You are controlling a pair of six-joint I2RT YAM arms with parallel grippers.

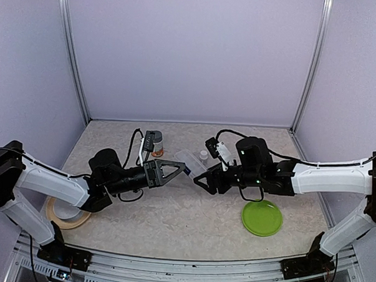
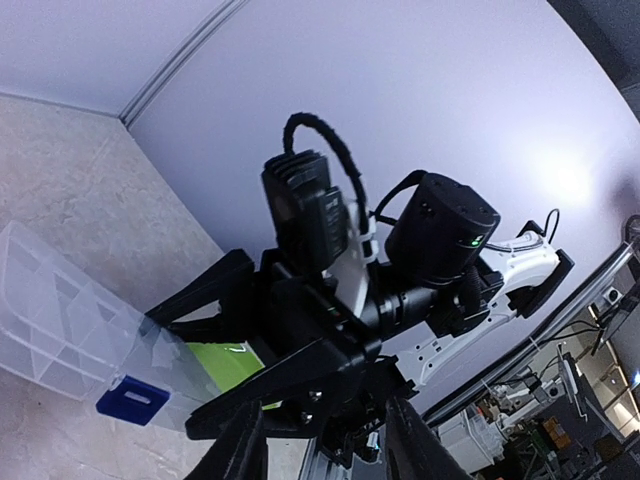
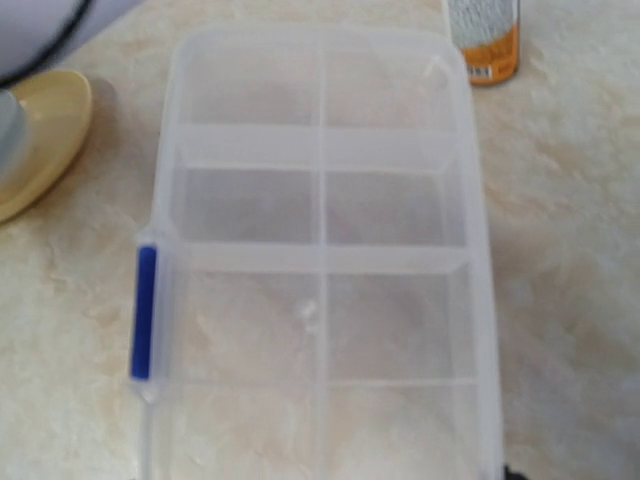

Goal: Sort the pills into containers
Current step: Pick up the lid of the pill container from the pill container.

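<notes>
- pills: none plainly in view. a pale speck in one compartment of the clear plastic compartment box with a blue latch [image 3: 322, 258] is too blurred to name. risk: the sort begins from a wrong guess about where they lie.
- white bowl on a tan plate [image 1: 62, 210]: far left, partly under the left arm. a low sweep of that arm could drag or tip it.
- left gripper [image 1: 179, 170]: fingers part shut, right at the box's left end. pushing in further may shove the box away rather than catch it.
- clear bottle with gray cap and white-and-orange label [image 1: 155, 144]: upright at the back, cap on, just behind the left gripper, with a black cable [image 1: 137, 142] looping beside it. wrist or cable could knock it over.
- box: lies between the two grippers and its lid looks shut. a pull from both ends could twist it or pop the latch and scatter what is inside.
- small clear vial with white cap [image 1: 203, 155]: upright, just behind the box's right end. it looks light, so a nudge from box or wrist would topple it.
- right gripper [image 1: 200, 181]: jaws spread, at the box's right end; cannot tell if it touches.
- flat green plate [image 1: 261, 217]: near right, apart from the rest; little risk.
</notes>
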